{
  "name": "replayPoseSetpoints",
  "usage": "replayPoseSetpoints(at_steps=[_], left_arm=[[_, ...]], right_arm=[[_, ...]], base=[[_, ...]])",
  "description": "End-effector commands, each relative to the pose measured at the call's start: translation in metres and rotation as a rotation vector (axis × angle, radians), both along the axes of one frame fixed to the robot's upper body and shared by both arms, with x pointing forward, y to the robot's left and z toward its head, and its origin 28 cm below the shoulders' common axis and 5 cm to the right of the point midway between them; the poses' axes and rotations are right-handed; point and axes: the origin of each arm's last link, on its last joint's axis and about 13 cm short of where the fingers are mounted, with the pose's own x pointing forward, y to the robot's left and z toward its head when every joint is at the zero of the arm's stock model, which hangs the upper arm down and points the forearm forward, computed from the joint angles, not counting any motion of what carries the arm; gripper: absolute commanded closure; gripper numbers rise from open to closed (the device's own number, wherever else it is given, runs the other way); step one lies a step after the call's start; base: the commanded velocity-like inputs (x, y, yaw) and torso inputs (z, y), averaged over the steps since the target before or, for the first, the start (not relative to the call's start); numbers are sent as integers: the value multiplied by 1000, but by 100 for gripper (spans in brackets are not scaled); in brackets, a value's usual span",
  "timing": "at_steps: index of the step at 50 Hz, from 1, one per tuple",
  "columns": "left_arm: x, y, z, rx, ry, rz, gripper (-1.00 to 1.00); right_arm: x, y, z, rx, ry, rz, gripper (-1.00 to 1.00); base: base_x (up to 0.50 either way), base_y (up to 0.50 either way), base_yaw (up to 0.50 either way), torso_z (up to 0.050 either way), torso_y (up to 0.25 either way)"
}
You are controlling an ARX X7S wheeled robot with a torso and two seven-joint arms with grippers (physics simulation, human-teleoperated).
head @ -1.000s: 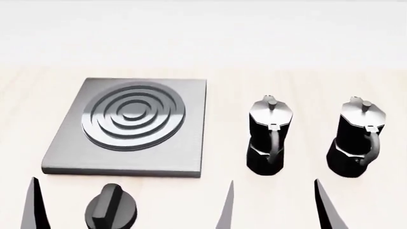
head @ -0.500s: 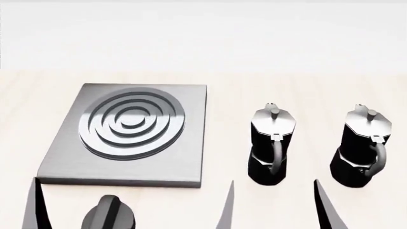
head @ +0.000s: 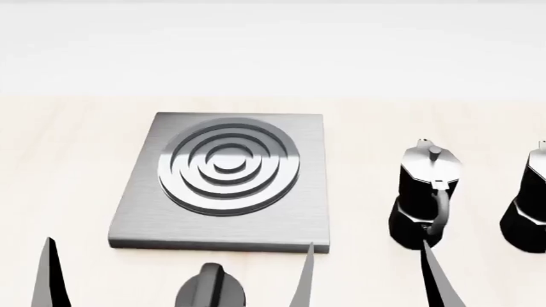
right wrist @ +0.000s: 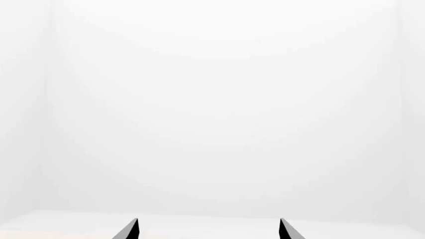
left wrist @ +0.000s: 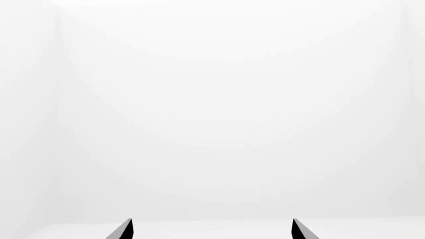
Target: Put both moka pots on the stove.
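Note:
The stove [head: 137, 217] is a flat grey square plate with a ring burner, lying on the pale wooden table in the head view. One moka pot [head: 424, 195] stands upright to its right, clear of it. The second moka pot [head: 529, 214] stands further right, cut by the view's edge. My left gripper [left wrist: 212, 221] is open and empty; one of its fingertips [head: 50, 256] shows near the table's front, left of the stove. My right gripper [right wrist: 209, 221] is open and empty; one of its fingers [head: 433, 272] shows just in front of the nearer pot. Both wrist views show only white wall.
A round black dial knob [head: 211, 291] sits on the table [head: 68, 160] just in front of the stove's front edge, between my two grippers. A white wall lies behind the table.
The stove, knob and pots have all shifted right in the head view, so the view has moved left. The second pot is now cut by the right edge. The gripper fingers keep their places.

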Motion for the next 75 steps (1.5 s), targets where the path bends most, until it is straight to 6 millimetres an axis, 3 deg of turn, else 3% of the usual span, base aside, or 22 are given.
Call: replayPoseSetpoints(at_steps=[1,22,28,32,35,47,59,61,75], left_arm=[[0,0,0,1,1,-1,-100],[0,-2,-1,5,5,-6,-100],[-1,-2,0,5,4,-4,-100],[1,-1,-2,3,6,-5,-100],[1,0,-2,1,5,-3,-100],[1,1,0,1,2,3,-100],[1,1,1,1,3,8,-100],[1,1,0,2,2,7,-100],[1,1,0,2,3,9,-100]], right_arm=[[0,0,-1,0,0,-3,-100],[3,0,5,-5,40,-25,-100],[8,-1,22,-16,52,-22,-100],[16,-4,43,-3,62,-17,-100],[33,-10,58,-57,57,-52,-100],[70,-41,87,-114,128,-103,-100],[94,-76,95,-74,265,-80,-100],[99,-81,93,-124,266,-140,-100],[132,-108,83,-90,415,-133,-100]], base=[[0,266,0,0,0],[0,73,0,0,0],[0,0,0,0,0],[0,0,0,0,0],[0,0,0,0,0],[0,0,0,0,0],[0,0,0,0,0],[0,0,0,0,0],[0,0,0,0,0]])
